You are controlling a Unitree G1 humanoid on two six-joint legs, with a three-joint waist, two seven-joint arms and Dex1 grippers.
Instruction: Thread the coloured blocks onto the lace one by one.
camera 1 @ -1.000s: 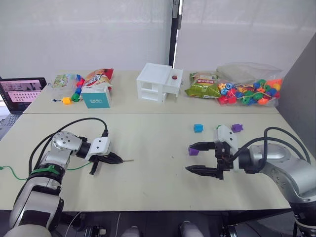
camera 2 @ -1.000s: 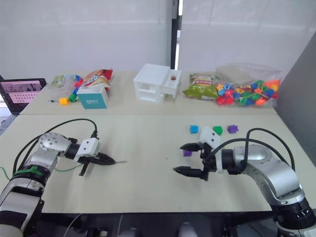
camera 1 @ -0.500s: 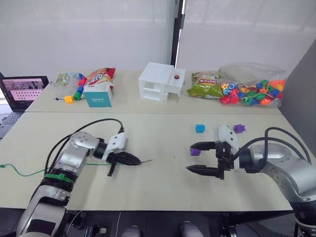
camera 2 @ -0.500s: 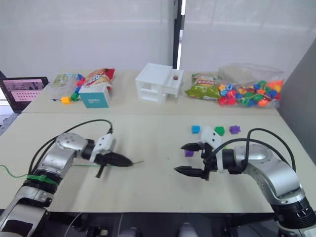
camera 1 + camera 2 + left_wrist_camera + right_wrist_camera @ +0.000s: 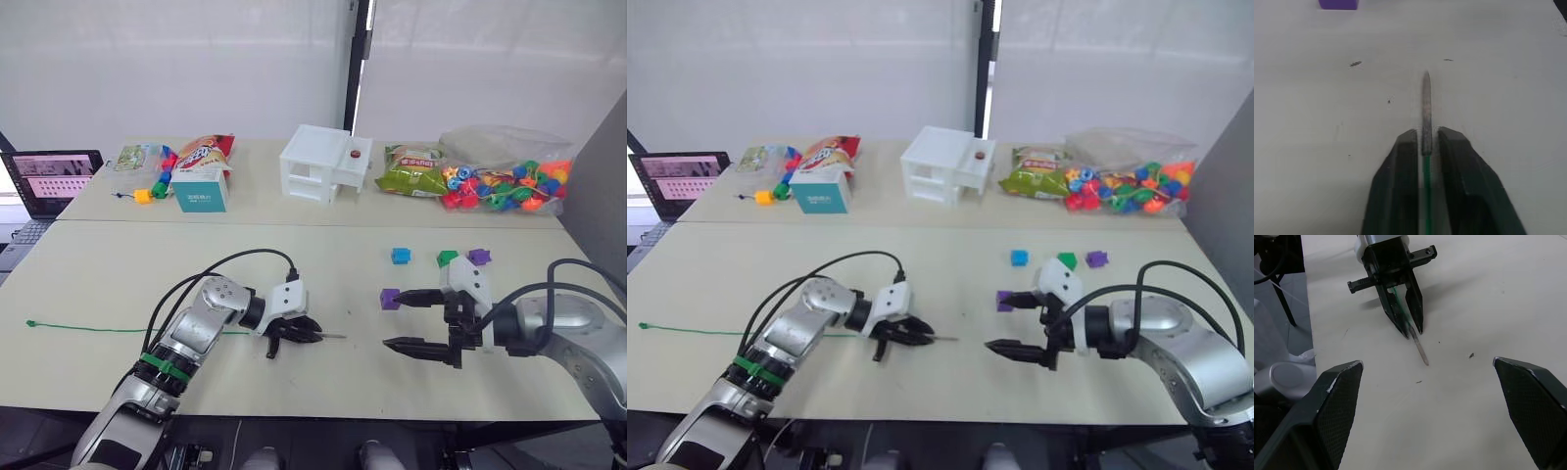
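Left wrist view puts you right behind the left gripper (image 5: 1425, 142), its two fingers clamped on the lace (image 5: 1425, 169) just where the green cord meets the stiff dark tip, which sticks out bare over the table (image 5: 1498, 73). Nothing is strung on it. From where I stand, the cord (image 5: 108, 330) trails away along the tabletop toward the robot's left, ending in a small knot, with no bead anywhere on its length.

The right gripper (image 5: 413, 319) hangs near the needle tip with its fingers spread wide and empty. One purple block (image 5: 389, 299) lies just beside its upper finger; the blue (image 5: 400, 256), green (image 5: 447, 258) and second purple (image 5: 479, 257) blocks sit a little farther back in a loose row.

So, as I judge it, threading hasn't begun: every block I can see is loose on the table, and one must be picked up first.
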